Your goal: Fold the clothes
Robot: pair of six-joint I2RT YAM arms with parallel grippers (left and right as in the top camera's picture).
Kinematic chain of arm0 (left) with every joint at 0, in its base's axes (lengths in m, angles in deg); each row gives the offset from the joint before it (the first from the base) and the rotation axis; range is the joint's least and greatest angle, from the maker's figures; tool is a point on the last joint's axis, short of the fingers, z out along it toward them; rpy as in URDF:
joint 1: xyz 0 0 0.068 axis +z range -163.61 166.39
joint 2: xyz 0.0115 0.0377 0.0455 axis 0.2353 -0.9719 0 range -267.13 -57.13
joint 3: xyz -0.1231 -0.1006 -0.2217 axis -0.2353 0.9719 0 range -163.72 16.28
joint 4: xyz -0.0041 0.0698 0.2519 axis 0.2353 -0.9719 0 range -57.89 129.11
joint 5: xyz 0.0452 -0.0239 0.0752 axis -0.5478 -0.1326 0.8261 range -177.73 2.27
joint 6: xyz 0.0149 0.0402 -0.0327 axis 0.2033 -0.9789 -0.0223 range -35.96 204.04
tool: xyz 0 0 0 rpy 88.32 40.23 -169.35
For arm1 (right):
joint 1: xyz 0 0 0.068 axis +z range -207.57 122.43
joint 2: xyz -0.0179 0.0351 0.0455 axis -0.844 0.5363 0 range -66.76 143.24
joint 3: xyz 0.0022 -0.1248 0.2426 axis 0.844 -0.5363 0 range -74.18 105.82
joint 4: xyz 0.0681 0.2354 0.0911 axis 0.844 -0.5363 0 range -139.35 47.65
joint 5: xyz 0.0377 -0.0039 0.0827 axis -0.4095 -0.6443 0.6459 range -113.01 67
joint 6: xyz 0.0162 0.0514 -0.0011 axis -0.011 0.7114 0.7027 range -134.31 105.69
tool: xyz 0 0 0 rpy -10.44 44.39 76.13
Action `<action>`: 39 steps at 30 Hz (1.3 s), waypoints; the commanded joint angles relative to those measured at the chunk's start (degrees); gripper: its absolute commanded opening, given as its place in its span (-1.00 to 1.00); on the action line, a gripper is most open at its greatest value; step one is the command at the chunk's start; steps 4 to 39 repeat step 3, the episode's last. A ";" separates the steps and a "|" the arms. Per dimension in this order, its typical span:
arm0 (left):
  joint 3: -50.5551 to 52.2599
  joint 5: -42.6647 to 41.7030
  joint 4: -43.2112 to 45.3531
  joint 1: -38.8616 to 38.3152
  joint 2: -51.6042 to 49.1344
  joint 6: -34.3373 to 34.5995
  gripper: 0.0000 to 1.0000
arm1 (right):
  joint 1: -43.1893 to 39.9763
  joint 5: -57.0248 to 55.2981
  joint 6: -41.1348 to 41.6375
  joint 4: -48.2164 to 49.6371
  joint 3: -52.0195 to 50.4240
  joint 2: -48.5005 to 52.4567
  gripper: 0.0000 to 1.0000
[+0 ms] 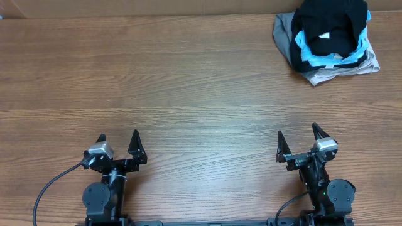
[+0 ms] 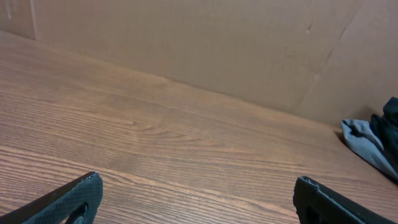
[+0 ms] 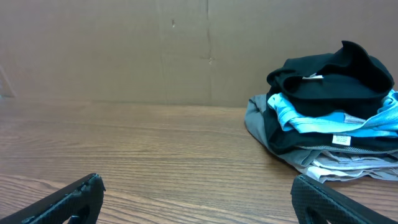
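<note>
The black T-shirt point(image 1: 331, 26) lies crumpled on top of a pile of clothes at the far right corner of the wooden table point(image 1: 188, 88), its white neck tag showing. In the right wrist view the black T-shirt point(image 3: 336, 78) tops the pile at the right. My left gripper point(image 1: 118, 142) is open and empty at the near left edge; its fingers frame bare wood in the left wrist view point(image 2: 196, 196). My right gripper point(image 1: 297, 138) is open and empty at the near right, far short of the pile; it also shows in the right wrist view point(image 3: 196, 196).
Under the black shirt lie a light blue shirt point(image 1: 311, 56), also in the right wrist view point(image 3: 323, 118), and grey and beige garments point(image 1: 286, 34). A cardboard wall point(image 3: 155, 50) stands behind the table. The pile's grey edge point(image 2: 367, 140) shows at the right of the left wrist view.
</note>
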 commanded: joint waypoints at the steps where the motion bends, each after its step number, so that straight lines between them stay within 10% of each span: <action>1: 0.17 0.81 -0.15 0.68 0.72 -1.33 1.00 | 0.22 0.04 0.20 0.33 -0.59 -0.50 1.00; 39: 0.17 0.81 -0.15 0.68 0.72 -1.33 1.00 | 0.22 0.04 0.20 0.33 -0.59 -0.50 1.00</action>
